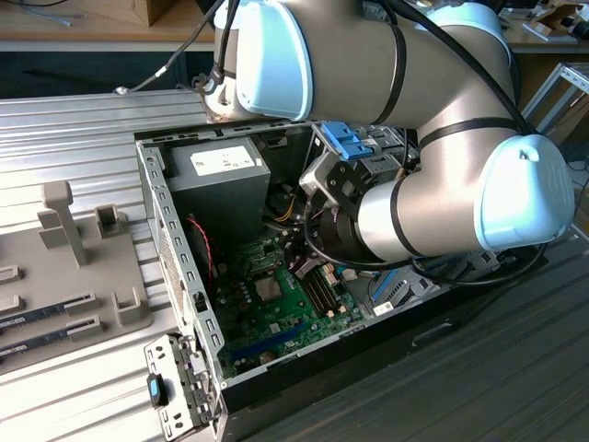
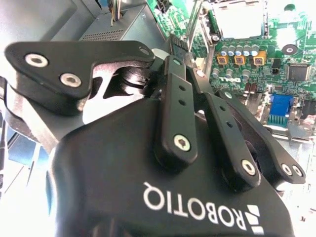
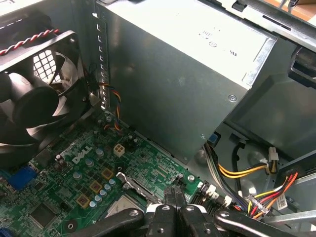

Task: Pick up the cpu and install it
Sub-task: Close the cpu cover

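Note:
Inside the open computer case, my gripper [image 2: 178, 45] hangs low over the green motherboard [image 1: 294, 313]. Its black fingers are shut tip to tip, and I see nothing between them. In the first wrist view the gripper [image 3: 174, 193] is just above the board. A pale silvery square, seemingly the cpu [image 2: 239, 17], lies flat inside the metal socket frame, a short way from the fingertips. The exterior view shows the cpu [image 1: 270, 290] as a grey square mid-board. A thin metal socket lever [image 2: 193, 24] runs up to the fingertips; whether they touch is unclear.
The grey power supply box [image 3: 182, 74] rises close behind the gripper. A black fan [image 3: 34, 98] is mounted at the case wall. Coloured cables [image 3: 247, 173] bundle beside the board. On the exterior view's left, a grey fixture plate [image 1: 74, 267] lies outside the case.

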